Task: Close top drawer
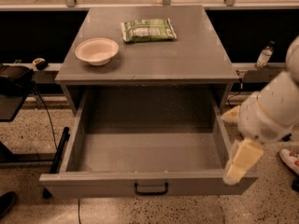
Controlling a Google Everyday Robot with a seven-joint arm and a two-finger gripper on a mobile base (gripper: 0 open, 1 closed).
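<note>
The top drawer [149, 183] is a wide, deep grey metal drawer, pulled fully out of the grey cabinet and empty inside. Its flat front panel carries a small black bail handle [151, 188] at the centre. My gripper [242, 161] hangs from the white arm at the right, over the drawer's front right corner, close to or touching the rim.
On the cabinet top [187, 59] sit a white bowl [96, 50] at the left and a green snack bag [148, 30] at the back. A black stand [11, 83] is at the left, a shoe [290, 160] on the floor at the right.
</note>
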